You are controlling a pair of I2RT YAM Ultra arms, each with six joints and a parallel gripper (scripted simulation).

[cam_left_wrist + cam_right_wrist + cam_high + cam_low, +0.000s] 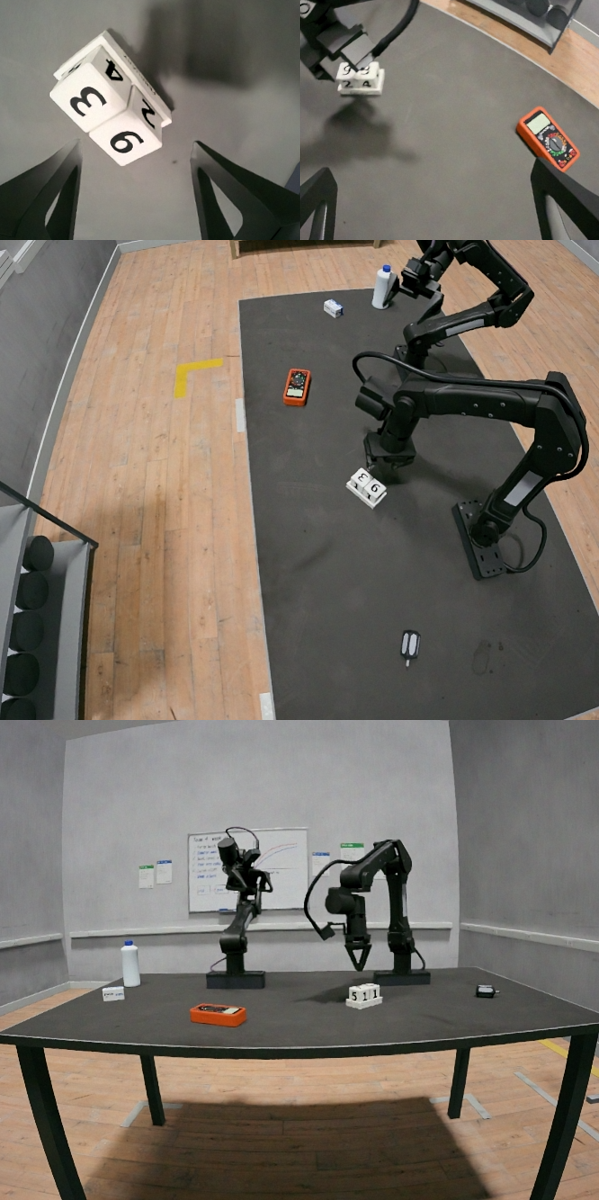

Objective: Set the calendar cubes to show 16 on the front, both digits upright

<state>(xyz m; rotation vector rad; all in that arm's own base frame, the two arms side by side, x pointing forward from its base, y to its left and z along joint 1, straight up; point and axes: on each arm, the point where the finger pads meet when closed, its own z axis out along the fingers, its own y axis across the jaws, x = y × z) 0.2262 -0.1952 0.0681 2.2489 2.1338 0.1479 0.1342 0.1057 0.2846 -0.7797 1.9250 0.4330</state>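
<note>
Currently holding nothing with the left pincer (382, 467) (359, 969) (137, 149) (344, 69), opened partway above the February calendar tray (359, 497) (367, 1005) (137, 77) (358, 91). Also nothing in the right pincer (404, 310) (257, 890) (432, 165), wide open, well apart from the tray. Reading 24 on the front, below the left pincer: 2-front cube (374, 488) (372, 993) (126, 142) (346, 83) beside and touching 4-front cube (361, 476) (353, 996) (83, 101) (367, 83). Likely to clip a corner or drag both if lowered at this skew. Watch for wedging on the tray rim after a tilted release, or ending up with 9 from a wrong roll. Partly blocked by the left pincer in the right wrist view. Can't see the undersides or confirm a 6 on the 4-front cube.
</note>
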